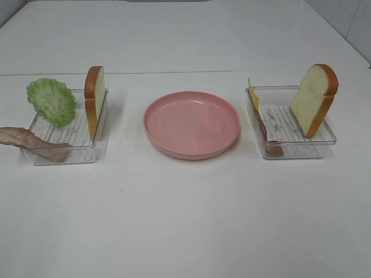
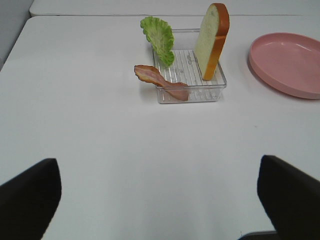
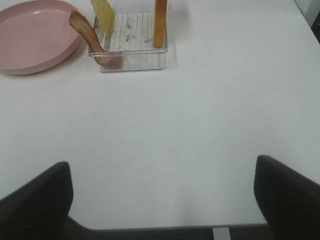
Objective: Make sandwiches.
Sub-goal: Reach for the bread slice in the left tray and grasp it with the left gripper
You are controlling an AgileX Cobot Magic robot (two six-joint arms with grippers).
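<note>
1. Sandwich parts lie unstacked: bread slice (image 1: 95, 98), lettuce (image 1: 51, 101) and bacon (image 1: 35, 142) in the left tray (image 1: 69, 153), frame left; second bread slice (image 1: 315, 98) and cheese (image 1: 253, 92) in the right tray (image 1: 301, 147), frame right.
2. Likely risk: a nudged tray topples the upright bread or drops the overhanging bacon.
3. The pink plate (image 1: 191, 121) waits at centre, with nothing in the way.
4. The left pincer (image 2: 160, 197) and right pincer (image 3: 162, 200) are spread wide, holding nothing.

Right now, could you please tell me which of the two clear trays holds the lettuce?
The left tray: the green lettuce stands in it, with a bread slice and bacon. The right tray holds cheese instead, with no lettuce.
</note>
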